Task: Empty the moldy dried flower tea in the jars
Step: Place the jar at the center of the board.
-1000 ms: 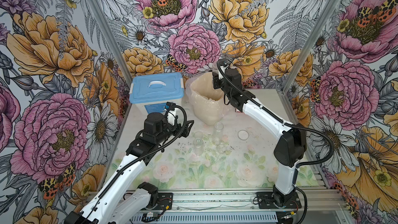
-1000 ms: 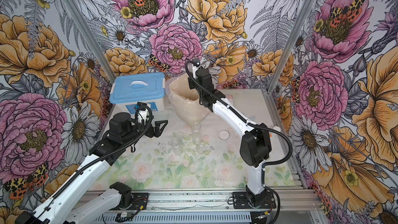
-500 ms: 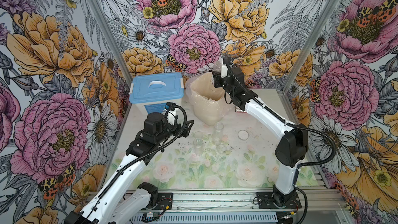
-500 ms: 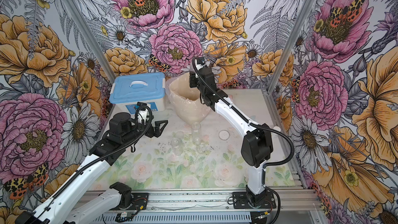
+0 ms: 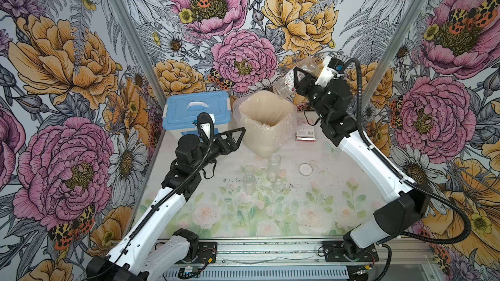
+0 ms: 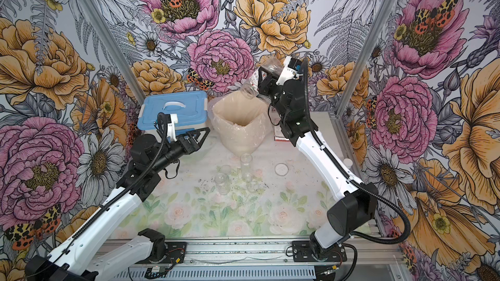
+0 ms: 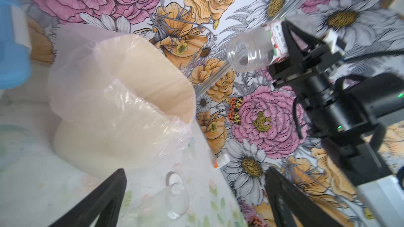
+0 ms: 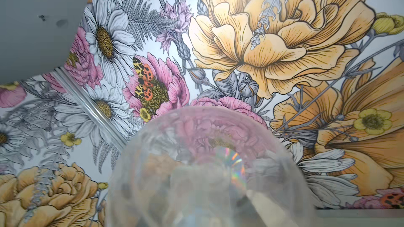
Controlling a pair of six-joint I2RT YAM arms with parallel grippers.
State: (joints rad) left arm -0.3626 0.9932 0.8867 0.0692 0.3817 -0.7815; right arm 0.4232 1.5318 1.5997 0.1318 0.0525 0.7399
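Right gripper (image 5: pixel 299 83) clamped on labelled jar (image 5: pixel 284 87), jar tipped mouth-down above far rim of lined bin (image 5: pixel 259 141). Jar looks near empty, with one dark bit of tea (image 7: pixel 242 61) showing by mouth. Left gripper (image 5: pixel 239 139) spread wide, nothing in it, hovering just beside bin. Slim jars (image 5: pixel 274 159) upright in front of bin, clear right through. Loose crumbs (image 5: pixel 232 182) scattered beside them. Judgement: last pour nearly done. Left to do: shake out remnant, set jar down.

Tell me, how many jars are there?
3. Labelled jar in the right gripper, tipped toward the bin; far plain jar and near plain jar upright on the table. Clear glass could hide more.
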